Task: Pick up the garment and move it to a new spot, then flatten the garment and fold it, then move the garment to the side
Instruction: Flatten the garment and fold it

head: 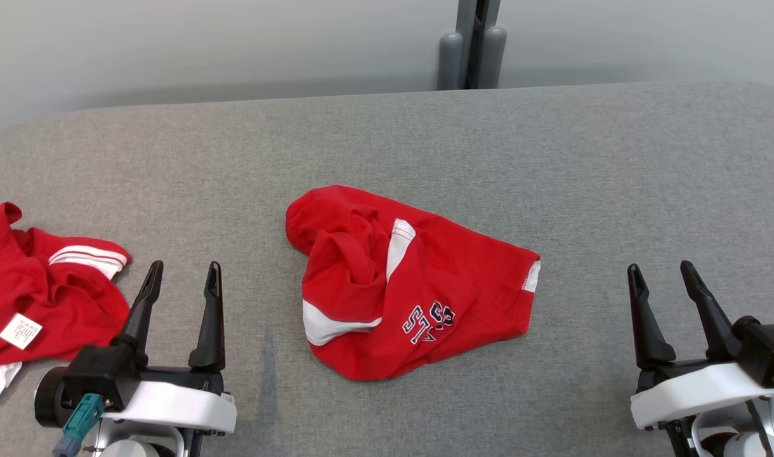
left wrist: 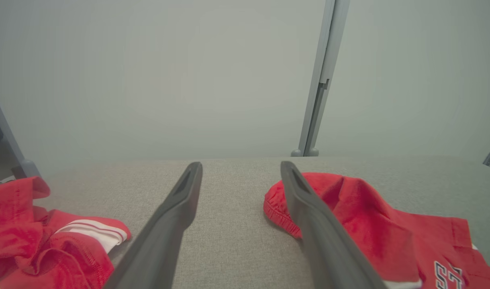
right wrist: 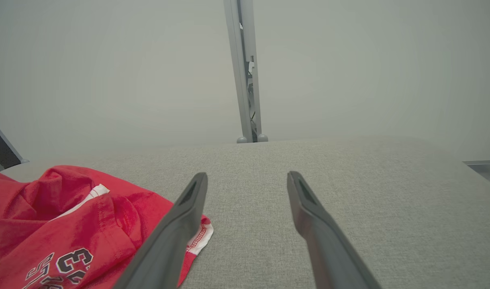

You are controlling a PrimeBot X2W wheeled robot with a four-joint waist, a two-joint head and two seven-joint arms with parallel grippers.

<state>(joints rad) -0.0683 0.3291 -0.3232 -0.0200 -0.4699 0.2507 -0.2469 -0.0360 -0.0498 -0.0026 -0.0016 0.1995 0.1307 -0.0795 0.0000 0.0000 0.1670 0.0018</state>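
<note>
I have both tools at the near edge of the grey padded table (head: 552, 158). The left gripper (head: 185, 264) and the right gripper (head: 660, 265) each stand with their fingers spread wide and nothing between them. The garment (head: 412, 285) lies crumpled in the middle of the table between the two arms and apart from both. It is red with white trim and dark lettering on the near side.

I judge the step in hand to be the first pick-up, which has not begun. To do it well I would bring each arm inward and down over its own side of the heap. On the right, the white hem corner (head: 531, 276) lies flat and single-layered, so it makes a clean target. I would slide one finger low along the table to get under it. On the left the cloth is bunched in folds (head: 336, 254). There I would pinch a ridge near the top of the bunch, so I do not catch several layers and lift a knot. I would close both sides fully before raising, then lift evenly so the cloth hangs open.

A second red garment (head: 38, 285) lies at the far left, just beside my left gripper. I would steer that arm to the right, away from it, so as not to snag it.

As for containers, both garments lie loose on the bare table.
</note>
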